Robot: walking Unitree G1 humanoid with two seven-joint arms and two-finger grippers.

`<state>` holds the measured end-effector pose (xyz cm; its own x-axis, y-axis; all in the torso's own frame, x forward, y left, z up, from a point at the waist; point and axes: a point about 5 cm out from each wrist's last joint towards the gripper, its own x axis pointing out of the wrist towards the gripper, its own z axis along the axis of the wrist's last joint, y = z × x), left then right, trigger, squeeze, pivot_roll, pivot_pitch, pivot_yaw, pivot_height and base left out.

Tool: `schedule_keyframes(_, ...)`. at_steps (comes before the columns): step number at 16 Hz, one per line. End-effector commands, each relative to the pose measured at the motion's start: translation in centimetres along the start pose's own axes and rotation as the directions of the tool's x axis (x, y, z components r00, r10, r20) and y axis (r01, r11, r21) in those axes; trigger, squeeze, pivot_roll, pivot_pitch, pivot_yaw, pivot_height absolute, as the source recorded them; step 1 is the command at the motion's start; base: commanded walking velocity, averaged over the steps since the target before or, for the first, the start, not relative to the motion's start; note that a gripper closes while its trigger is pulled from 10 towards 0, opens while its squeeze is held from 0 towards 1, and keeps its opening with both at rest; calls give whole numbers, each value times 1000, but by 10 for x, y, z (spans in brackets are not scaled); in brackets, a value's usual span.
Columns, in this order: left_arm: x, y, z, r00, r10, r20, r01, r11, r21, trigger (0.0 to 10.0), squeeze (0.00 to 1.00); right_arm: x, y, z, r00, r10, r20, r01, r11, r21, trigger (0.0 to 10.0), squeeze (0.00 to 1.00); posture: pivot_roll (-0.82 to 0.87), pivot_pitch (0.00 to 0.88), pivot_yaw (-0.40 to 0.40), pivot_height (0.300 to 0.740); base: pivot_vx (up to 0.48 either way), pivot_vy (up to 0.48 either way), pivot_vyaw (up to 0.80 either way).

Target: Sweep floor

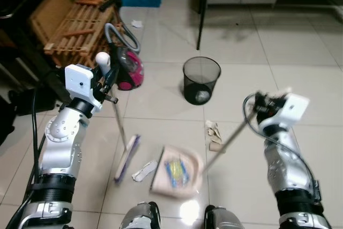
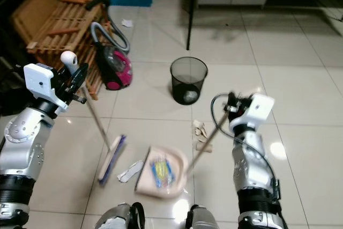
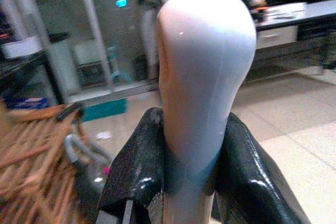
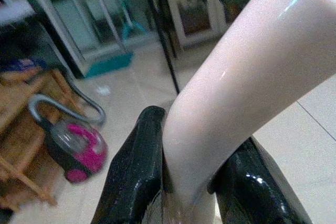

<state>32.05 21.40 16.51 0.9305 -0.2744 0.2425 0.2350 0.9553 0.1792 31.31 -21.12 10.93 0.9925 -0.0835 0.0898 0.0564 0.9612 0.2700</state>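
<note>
Both pairs of jaws are clenched on handles: left gripper [image 3: 191, 182] clamps the white rounded top of the broom [image 1: 127, 156], right gripper [image 4: 191, 182] clamps the pale handle of the dustpan [image 1: 177, 171]. Landmark: black mesh bin [image 1: 201, 79]. Dustpan lies on the tiled floor [image 1: 300, 52] nearer the robot than the bin, holding yellow-blue debris. Broom head rests on the floor just left of the dustpan, a white scrap [image 1: 144, 170] between them. Beige litter [image 1: 214, 134] lies between bin and dustpan. Pink vacuum cleaner [image 1: 128, 68] stands left of the bin, a wooden rack [image 1: 72, 25] beyond it.
</note>
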Motion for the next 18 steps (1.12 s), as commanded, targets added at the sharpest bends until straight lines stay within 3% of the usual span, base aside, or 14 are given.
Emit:
schedule_keyframes(1, 1, 3, 2, 999, 46, -14, -45, 999, 21, 10000, 0, 3, 0, 18, 998, 2, 66, -5, 999, 38, 10000, 0, -94, 50, 64, 740, 0, 0, 0)
schedule_keyframes(4, 0, -1, 2, 996, 80, -24, -79, 996, 47, 10000, 0, 13, 4, 54, 990, -33, 134, 31, 999, 20, 10000, 0, -89, 44, 67, 740, 0, 0, 0)
schedule_keyframes(5, 3, -6, 6, 996, 89, 3, -89, 995, 43, 10000, 0, 18, 5, 76, 979, -67, 190, 63, 998, 24, 10000, 0, -91, 38, 70, 740, 0, 0, 0)
schedule_keyframes(9, 12, -22, 12, 995, 89, 36, -89, 996, 1, 10000, 0, 22, 11, 125, 936, -113, 334, 97, 993, 64, 10000, 0, -98, 26, 79, 740, 231, 0, 0)
schedule_keyframes(12, 13, -35, 9, 997, 68, 25, -68, 998, 3, 10000, 0, 22, 13, 147, 918, -141, 371, 122, 990, 75, 10000, 0, -106, 10, 83, 740, 361, 0, 0)
schedule_keyframes(18, 13, -44, 9, 998, 52, 25, -52, 999, -12, 10000, 0, 27, 17, 162, 912, -151, 381, 146, 988, 42, 10000, 0, -107, 0, 78, 740, 425, 0, -282)
